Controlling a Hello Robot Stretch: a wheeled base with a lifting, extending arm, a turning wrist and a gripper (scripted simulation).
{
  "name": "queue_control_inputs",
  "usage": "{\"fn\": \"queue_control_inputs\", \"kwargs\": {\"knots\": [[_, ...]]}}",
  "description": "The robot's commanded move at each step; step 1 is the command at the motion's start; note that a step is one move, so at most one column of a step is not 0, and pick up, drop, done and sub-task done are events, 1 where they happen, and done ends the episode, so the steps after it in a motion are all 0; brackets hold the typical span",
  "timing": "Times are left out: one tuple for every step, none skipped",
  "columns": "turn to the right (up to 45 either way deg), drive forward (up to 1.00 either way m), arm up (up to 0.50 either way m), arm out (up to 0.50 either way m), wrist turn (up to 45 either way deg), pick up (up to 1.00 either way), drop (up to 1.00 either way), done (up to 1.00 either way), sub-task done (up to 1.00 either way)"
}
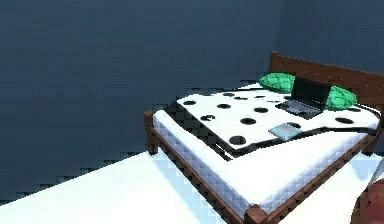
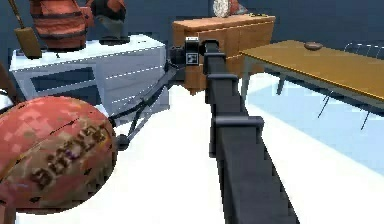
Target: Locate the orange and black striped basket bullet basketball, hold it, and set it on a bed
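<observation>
Hanging at the far end of your dark 2-fingered tool, clear of the white floor, the mottled orange-brown basketball with dark seams is held; you cannot tell how wide the tool stands. Ahead, the forward view shows the wooden-framed bed with a black-spotted white cover.

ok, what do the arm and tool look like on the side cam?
The arm is a dark square bar in stepped telescoping segments. Small white squares with black marks sit at its far end. The tool has a dark body and two thin dark fingers.
</observation>
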Motion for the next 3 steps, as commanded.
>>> {"fn": "queue_control_inputs", "kwargs": {"knots": [[0.0, 0.00, 0.00, -0.42, 0.0, 0.00, 0.00, 0.00, 0.00], [45.0, 0.00, 0.00, 0.00, 0.0, 0.00, 0.00, 0.00, 0.00], [45.0, 0.00, 0.00, 0.00, 0.0, 0.00, 0.00, 0.00, 0.00]]}}
